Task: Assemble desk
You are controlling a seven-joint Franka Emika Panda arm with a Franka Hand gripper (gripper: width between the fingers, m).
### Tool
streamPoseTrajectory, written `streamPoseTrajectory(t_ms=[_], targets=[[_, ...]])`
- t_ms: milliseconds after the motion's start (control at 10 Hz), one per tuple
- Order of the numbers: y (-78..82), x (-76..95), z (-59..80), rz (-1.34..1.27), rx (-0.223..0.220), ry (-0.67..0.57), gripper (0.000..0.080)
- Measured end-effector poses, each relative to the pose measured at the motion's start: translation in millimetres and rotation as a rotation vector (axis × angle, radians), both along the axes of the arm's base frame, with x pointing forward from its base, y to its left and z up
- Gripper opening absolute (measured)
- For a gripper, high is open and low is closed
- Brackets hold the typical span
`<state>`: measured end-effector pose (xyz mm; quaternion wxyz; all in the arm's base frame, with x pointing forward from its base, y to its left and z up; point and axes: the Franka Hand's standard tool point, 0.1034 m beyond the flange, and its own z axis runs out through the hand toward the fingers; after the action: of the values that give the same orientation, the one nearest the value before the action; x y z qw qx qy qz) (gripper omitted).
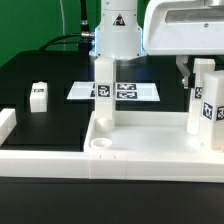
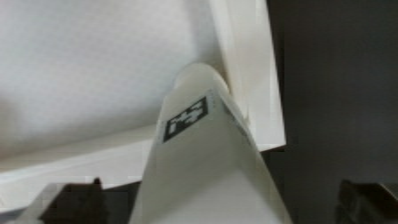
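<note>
Exterior view: one tabletop [image 1: 150, 160] lies rim-up at the near edge of the black table [image 1: 60, 115], with a green wall behind. Four legs: a loose leg [image 1: 38, 95] well off to the exterior view's left, an upright leg [image 1: 103, 100] beside a round corner socket, and a third leg [image 1: 194, 118] and fourth leg [image 1: 213, 112] upright on the right, under the gripper [image 1: 195, 62]. One marker board [image 1: 140, 90] lies mid-table. The legs and the marker board carry black-white tags.

Wrist view: one tagged leg [image 2: 205, 130] over the tabletop [image 2: 89, 80], with the gripper [image 2: 217, 200] fingers spread on either side and gaps showing.
</note>
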<state>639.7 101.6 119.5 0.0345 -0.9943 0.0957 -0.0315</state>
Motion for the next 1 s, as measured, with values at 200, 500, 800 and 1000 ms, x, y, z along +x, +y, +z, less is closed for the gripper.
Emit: streamPoseTrajectory(t_ms=[200,500,800,1000], targets=[[-0.9,-0.4,-0.5,0.121,-0.010,-0.006,0.0649],[-3.8,-0.2,-0.7,0.329,-0.036,-0.017,0.0649],[-4.1,-0.2,-0.7,0.352,-0.039,-0.019,0.0447],[-4.3,-0.3,-0.8,0.333,-0.038,-0.017,0.0288]])
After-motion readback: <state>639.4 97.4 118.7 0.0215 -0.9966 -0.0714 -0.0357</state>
